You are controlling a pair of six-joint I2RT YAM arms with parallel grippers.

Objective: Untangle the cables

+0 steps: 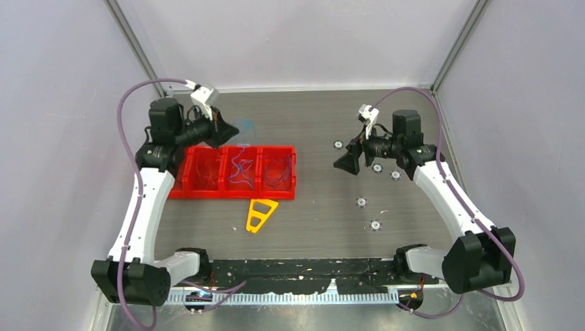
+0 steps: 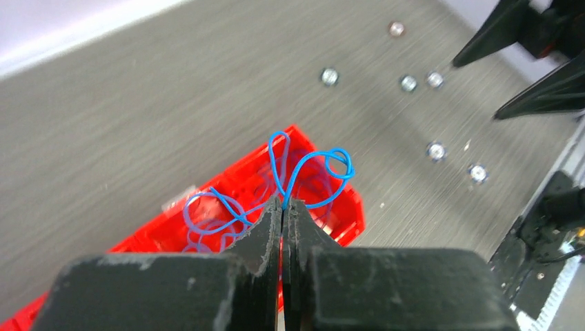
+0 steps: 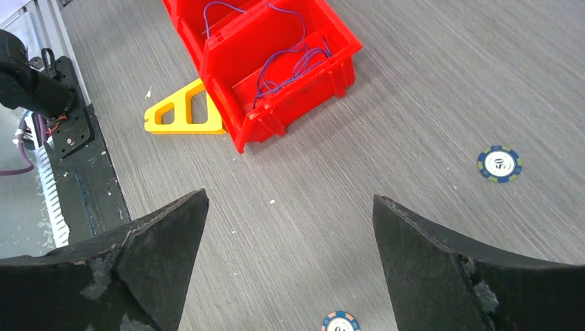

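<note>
My left gripper (image 2: 283,202) is shut on a thin blue cable (image 2: 303,165) and holds its loops up above the red four-compartment bin (image 2: 348,217). In the top view the left gripper (image 1: 224,131) is at the bin's far edge, with the lifted blue cable (image 1: 243,127) beside its tip. More blue strands (image 1: 238,169) lie in one of the bin's middle compartments, and some show in the right wrist view (image 3: 301,48). Red cables cannot be made out against the red bin (image 1: 207,192). My right gripper (image 1: 347,163) is wide open and empty (image 3: 290,200) over bare table, right of the bin (image 3: 290,110).
A yellow triangular tool (image 1: 261,214) lies in front of the bin and also shows in the right wrist view (image 3: 181,110). Several poker chips (image 1: 360,201) are scattered on the right half of the table; one (image 3: 499,163) lies near my right gripper. A black strip runs along the near edge.
</note>
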